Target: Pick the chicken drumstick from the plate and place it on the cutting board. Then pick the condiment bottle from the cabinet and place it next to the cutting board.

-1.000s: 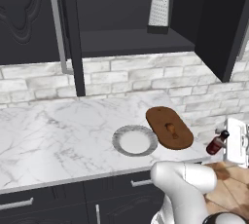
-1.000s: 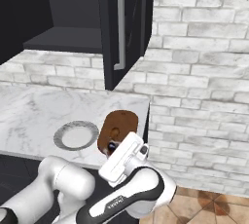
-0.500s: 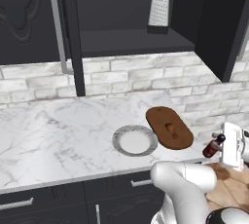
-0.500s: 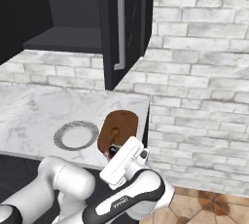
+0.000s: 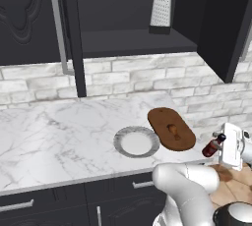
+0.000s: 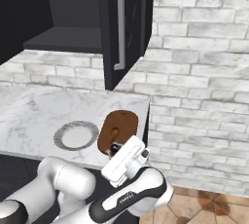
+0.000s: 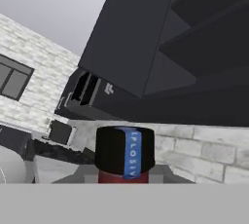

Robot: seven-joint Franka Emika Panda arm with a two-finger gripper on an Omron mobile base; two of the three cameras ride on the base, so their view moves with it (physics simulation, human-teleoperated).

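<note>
My gripper (image 5: 219,144) is shut on the condiment bottle (image 5: 212,147), a slim dark red bottle with a black cap, held tilted by the counter's front right corner. Whether the bottle touches the counter cannot be told. In the hand view its black cap (image 7: 125,151) sits low at the centre, between the fingers. The oval brown cutting board (image 5: 171,128) lies just left of the bottle, with the chicken drumstick (image 5: 173,129) on it. The round grey-rimmed plate (image 5: 137,141) lies bare to the left of the board. Above, the dark cabinet (image 5: 133,41) stands open. From the right base view the board (image 6: 118,128) and plate (image 6: 75,135) show too.
A metal box grater (image 5: 161,9) stands on the cabinet shelf. One open cabinet door (image 6: 124,28) with a silver bar handle juts out over the counter near the board. The marble counter (image 5: 54,131) stretches left. A brick wall closes the right side.
The hand with the bottle has shifted only slightly beside the board's right end. Plate, board and drumstick have not moved.
</note>
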